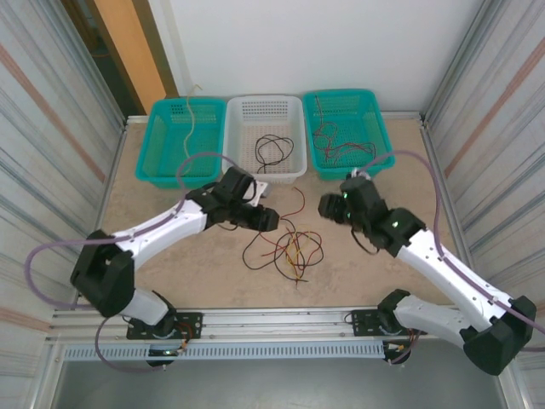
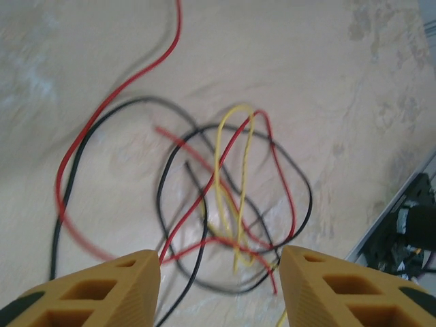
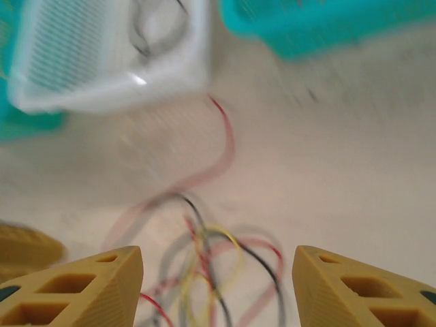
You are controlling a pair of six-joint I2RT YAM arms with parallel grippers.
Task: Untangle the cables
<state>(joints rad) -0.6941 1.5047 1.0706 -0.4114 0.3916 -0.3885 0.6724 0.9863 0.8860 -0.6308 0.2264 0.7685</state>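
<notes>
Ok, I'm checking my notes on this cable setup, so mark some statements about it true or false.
1. The tangled cables lie on the table between the left gripper and the right gripper. True.
2. The white basket is empty. False: a black cable lies in it.
3. The left gripper is shut on a yellow cable. False: it is open above the tangle.
4. The white basket stands between the left teal basket and the right teal basket. True.
5. The right gripper is open. True.
</notes>
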